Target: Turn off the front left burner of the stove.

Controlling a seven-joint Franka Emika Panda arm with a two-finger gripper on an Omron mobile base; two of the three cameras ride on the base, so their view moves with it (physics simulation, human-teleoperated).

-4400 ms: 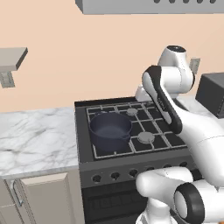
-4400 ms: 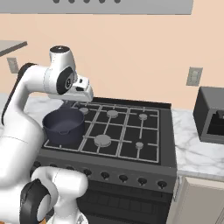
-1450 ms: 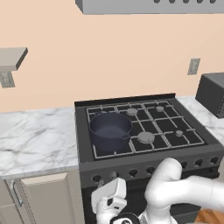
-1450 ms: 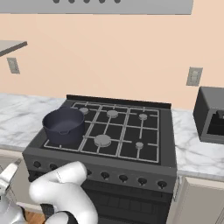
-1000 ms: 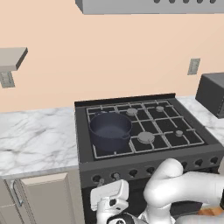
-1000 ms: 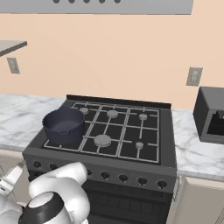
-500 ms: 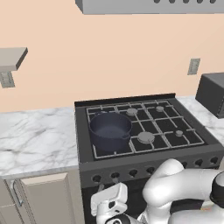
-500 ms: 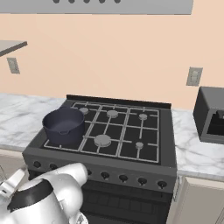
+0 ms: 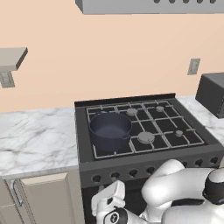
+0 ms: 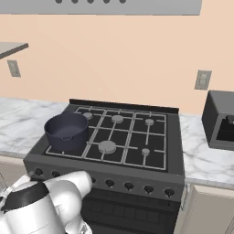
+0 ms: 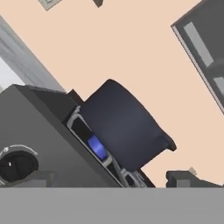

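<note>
The stove (image 9: 144, 164) is a wide dark range with black grates and a row of round knobs on its front panel. A dark blue pot (image 9: 109, 129) sits over the front left burner and hides its ring. In the hand view a blue flame (image 11: 97, 147) burns under that pot (image 11: 122, 124). My gripper (image 9: 105, 192) hangs low in front of the panel, just below the leftmost knobs (image 9: 97, 178). It is open (image 11: 111, 183), its fingertips (image 11: 41, 177) wide apart with nothing between them. One black knob (image 11: 15, 165) lies just outside the left tip.
Marble counter (image 9: 35, 138) runs left of the stove, over a beige cabinet door (image 9: 46, 201). A dark microwave (image 10: 219, 119) stands on the counter to the right. My white arm (image 10: 41, 205) bends across the oven front. A range hood (image 9: 148, 5) hangs above.
The arm has swung down from above the cooktop to in front of the knob panel. Over the last second the hand barely shifts while the elbow rises in the right base view.
</note>
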